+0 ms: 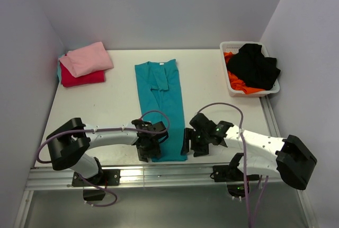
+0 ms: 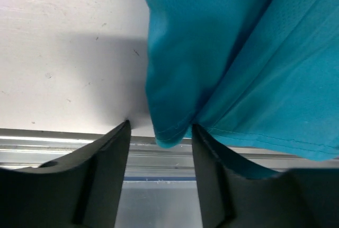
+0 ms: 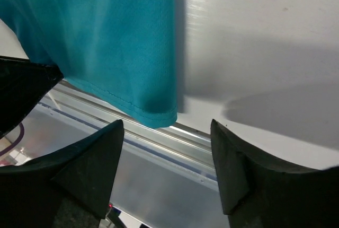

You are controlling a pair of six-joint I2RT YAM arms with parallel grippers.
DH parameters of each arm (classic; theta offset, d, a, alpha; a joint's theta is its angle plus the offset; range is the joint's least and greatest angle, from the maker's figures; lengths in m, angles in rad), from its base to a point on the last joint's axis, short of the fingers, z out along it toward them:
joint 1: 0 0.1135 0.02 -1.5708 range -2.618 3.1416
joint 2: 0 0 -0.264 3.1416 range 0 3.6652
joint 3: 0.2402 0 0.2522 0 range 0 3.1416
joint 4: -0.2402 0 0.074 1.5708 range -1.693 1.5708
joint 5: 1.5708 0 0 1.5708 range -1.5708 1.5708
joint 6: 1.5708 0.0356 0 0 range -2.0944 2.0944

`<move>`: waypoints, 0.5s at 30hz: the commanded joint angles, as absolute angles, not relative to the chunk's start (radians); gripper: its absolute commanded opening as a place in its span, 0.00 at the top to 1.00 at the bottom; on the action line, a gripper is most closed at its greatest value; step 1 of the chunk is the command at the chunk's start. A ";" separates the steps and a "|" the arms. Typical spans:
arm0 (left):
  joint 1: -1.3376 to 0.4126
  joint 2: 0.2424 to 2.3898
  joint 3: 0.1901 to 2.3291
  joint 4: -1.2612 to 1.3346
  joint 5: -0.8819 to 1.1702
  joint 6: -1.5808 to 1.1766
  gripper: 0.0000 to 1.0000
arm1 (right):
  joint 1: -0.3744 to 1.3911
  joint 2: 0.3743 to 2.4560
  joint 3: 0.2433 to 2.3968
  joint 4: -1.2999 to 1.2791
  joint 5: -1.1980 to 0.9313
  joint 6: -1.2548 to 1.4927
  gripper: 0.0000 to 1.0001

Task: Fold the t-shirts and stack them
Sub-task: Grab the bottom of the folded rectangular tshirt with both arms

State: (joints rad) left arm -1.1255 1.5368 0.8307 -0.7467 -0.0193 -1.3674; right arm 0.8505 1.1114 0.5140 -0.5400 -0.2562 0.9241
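The teal t-shirt (image 1: 159,106) lies in the middle of the white table (image 1: 106,111). It is folded lengthwise into a long narrow strip, with its collar toward the far wall and its hem at the near edge. The sleeves are tucked in over the chest and leave soft creases there. Close up, the cloth is a fine, slightly meshed knit with a stitched hem.

The left gripper (image 1: 150,151) sits at the strip's near left corner. In the left wrist view its dark, wedge-shaped fingers (image 2: 106,175) stand apart, and the rounded hem corner hangs between them. The cloth brushes one finger and the jaws are not pinched on it.

The right gripper (image 1: 189,142) is at the near right corner. Its fingers (image 3: 233,164) are also spread wide, with the squared hem corner between their tips and clear of both.

A ribbed aluminium rail (image 1: 175,174) runs just past the table edge, under both corners.

At the far left a folded pink t-shirt (image 1: 87,58) rests on a folded red t-shirt (image 1: 82,78), well apart from the strip. At the far right a white plastic lattice basket (image 1: 246,94) holds a crumpled black t-shirt (image 1: 257,66) heaped over an orange t-shirt (image 1: 238,84). Greyish-purple cables (image 1: 153,114) loop above each arm, and one arcs over the strip's near part.
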 commanded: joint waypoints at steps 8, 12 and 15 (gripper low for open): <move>-1.129 1.523 0.815 -0.709 0.005 -1.390 0.48 | 0.903 1.212 0.546 -0.437 -0.258 0.945 0.36; -1.127 1.532 0.815 -0.701 0.005 -1.384 0.49 | 0.936 1.261 0.572 -0.426 -0.258 0.951 0.43; -1.127 1.537 0.810 -0.695 0.005 -1.379 0.51 | 0.959 1.292 0.581 -0.414 -0.259 0.954 0.49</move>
State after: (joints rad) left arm -1.1255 1.5230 0.8169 -0.7311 -0.0124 -1.3731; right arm 0.9325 1.2686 0.5430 -0.4503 -0.2600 0.9459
